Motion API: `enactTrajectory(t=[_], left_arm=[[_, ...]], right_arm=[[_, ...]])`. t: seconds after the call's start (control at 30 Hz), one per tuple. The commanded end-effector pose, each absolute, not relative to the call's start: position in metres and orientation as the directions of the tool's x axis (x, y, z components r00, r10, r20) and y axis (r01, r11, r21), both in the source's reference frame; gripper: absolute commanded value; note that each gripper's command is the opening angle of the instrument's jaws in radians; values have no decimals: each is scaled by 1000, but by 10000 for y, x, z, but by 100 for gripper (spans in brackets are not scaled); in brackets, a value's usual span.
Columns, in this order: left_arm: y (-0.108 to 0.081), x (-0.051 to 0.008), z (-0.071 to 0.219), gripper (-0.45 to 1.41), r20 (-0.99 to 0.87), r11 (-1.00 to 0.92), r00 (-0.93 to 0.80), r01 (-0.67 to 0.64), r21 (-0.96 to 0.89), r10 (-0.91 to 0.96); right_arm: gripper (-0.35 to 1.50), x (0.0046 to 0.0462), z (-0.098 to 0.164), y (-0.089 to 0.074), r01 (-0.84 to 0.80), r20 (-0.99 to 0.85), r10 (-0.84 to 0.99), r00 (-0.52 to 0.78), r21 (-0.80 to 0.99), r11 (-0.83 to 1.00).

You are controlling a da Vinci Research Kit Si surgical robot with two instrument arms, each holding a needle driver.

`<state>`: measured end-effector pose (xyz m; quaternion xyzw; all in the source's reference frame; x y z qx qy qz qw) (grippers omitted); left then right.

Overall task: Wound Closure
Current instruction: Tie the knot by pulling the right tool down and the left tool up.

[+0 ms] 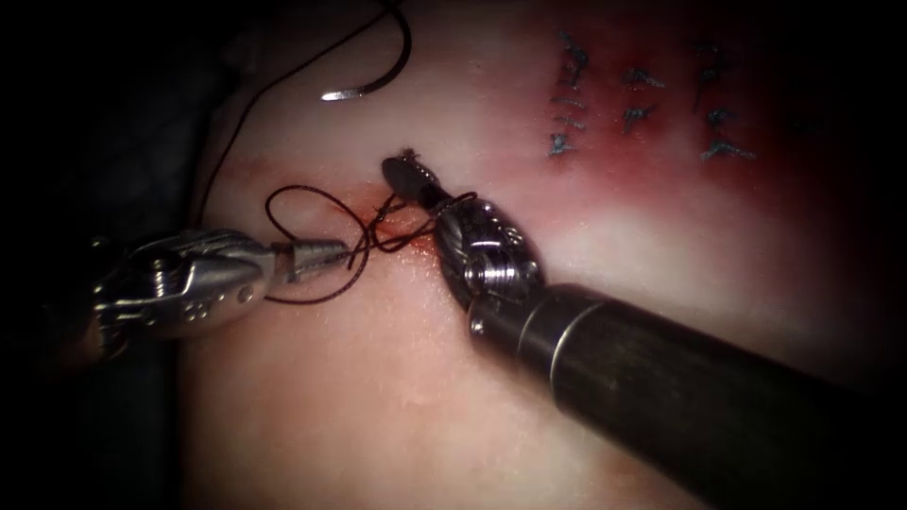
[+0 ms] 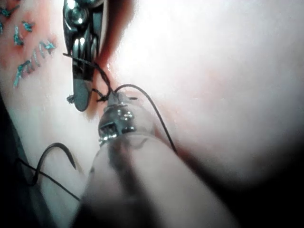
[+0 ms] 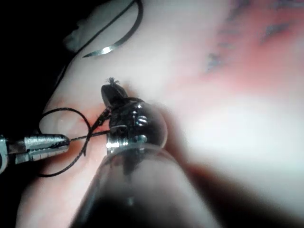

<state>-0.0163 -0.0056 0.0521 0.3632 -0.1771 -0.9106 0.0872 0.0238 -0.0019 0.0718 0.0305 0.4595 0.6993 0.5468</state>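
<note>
left tool: jaws closed on thread left of cut | right tool: clamps thread end (frayed) over cut | needle: free on tissue, above cut

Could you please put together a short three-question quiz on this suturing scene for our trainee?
1. True or false: the needle is held by the right tool.
2. What does the left tool hold?
A. the needle
B. the thread
C. the tissue
3. Fill in: the frayed short end at the right tool's tip is a piece of ____.

Key
1. False. The needle lies free on the tissue beyond the cut, out of the tissue, with neither tool on it.
2. B. Its jaws are shut on the thread beside the loops at the cut.
3. Thread. The right tool's jaws are shut on it.
</note>
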Motion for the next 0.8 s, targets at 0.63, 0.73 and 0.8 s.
enactTrajectory(t=[0.63,0.73,0.8], left_arm=[[82,-141,565,-35,-587,-949,-791,-26,314,-173],[104,-144,573,-35,-585,-951,-796,-38,306,-156],[124,-149,580,-35,-581,-953,-802,-52,299,-139]], right_arm=[[-35,260,697,-36,-717,-570,737,-362,676,171],[-35,261,696,-41,-716,-576,736,-357,674,180],[-35,262,697,-47,-714,-580,732,-357,675,187]])
